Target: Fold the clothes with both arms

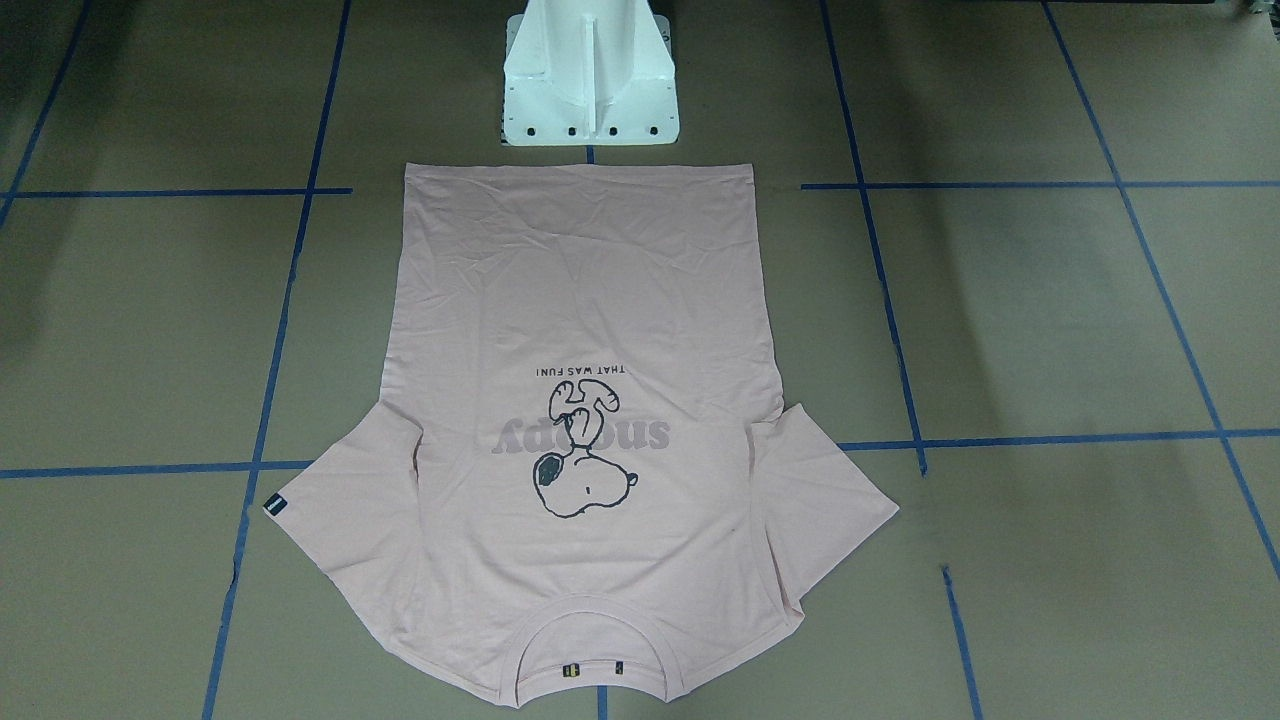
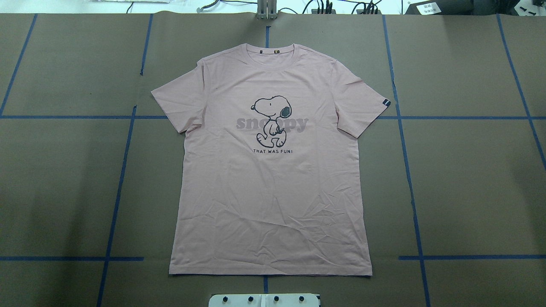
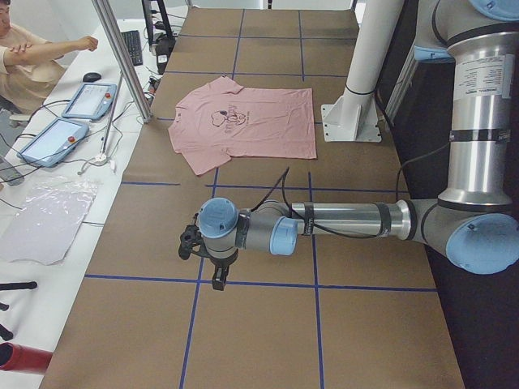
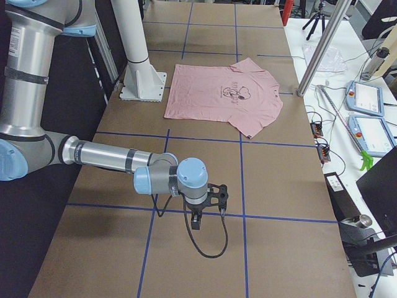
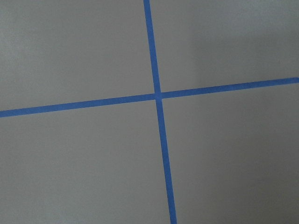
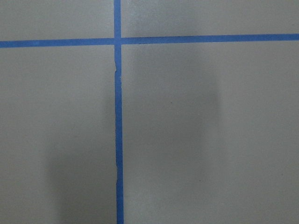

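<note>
Whether the jaws of either gripper are apart or together cannot be told: the left gripper (image 3: 216, 277) shows only in the left side view, low and left of centre, and the right gripper (image 4: 196, 221) only in the right side view, low at centre, both small and dark. Each wrist camera shows nothing but bare table and a cross of blue tape (image 5: 157, 95), so neither gripper holds or touches cloth. The left arm (image 3: 349, 220) and right arm (image 4: 105, 155) each reach out level over the table (image 2: 469, 170), well apart from the garment. The pink T-shirt (image 2: 273, 192) lies flat at the centre of the overhead view, print side up, collar toward the top edge, hem toward the white pedestal (image 1: 590, 70) at the bottom, both sleeves spread, light creases in the lower body. A person (image 3: 24, 57) sits at the upper left of the left side view. By my reading no fold has been made and the task stands at its start. The next move likely calls for both arms to travel inward to the shirt and take 2 matching grasp points, pinching only the layers meant to lift.
</note>
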{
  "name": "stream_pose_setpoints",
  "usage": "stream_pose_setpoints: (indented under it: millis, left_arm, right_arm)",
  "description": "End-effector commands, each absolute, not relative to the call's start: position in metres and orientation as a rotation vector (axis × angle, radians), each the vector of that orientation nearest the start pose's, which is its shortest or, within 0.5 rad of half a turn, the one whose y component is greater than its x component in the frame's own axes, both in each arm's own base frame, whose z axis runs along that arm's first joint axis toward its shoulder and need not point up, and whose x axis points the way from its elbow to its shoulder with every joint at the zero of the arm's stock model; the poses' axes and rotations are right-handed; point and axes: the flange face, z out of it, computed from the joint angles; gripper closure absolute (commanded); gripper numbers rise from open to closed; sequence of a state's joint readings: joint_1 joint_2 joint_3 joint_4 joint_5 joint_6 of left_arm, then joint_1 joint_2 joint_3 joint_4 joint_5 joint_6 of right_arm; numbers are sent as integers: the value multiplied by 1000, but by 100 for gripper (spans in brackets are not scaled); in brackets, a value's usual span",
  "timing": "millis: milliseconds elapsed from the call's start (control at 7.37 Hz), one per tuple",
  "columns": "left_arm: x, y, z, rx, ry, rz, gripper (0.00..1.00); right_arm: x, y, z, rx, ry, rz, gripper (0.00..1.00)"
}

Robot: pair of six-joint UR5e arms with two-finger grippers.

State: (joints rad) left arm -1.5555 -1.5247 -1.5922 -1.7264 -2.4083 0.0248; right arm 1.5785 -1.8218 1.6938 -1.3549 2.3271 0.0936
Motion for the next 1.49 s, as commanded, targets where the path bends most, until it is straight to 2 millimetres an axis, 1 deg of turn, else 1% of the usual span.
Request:
stream_pose_setpoints:
  millis: [0,271,407,543,678,814,949,1085,1221,1356]
  left_arm:
    - [-52,-483,647,168,834,108,0]
    - [-52,-483,645,178,838,114,0]
    - [-52,-485,640,222,833,133,0]
    - [-52,-484,641,253,830,147,0]
    - [-52,-484,644,260,826,149,0]
    - [-52,-489,640,279,803,156,0]
    - [-52,-492,633,327,802,177,0]
    - [-52,-507,611,414,795,213,0]
    - [-52,-530,580,505,788,254,0]
    - [-49,-552,557,569,784,282,0]
  right_arm:
    - [68,-390,687,53,-757,64,0]
    - [67,-391,682,62,-768,58,0]
    - [67,-392,681,61,-770,56,0]
    - [65,-393,679,64,-772,52,0]
    - [59,-399,675,67,-772,34,0]
    - [56,-417,660,101,-776,18,0]
    - [55,-439,641,147,-777,5,0]
    - [55,-474,610,234,-773,-30,0]
    - [55,-503,592,272,-772,-43,0]
    - [54,-520,585,285,-780,-50,0]
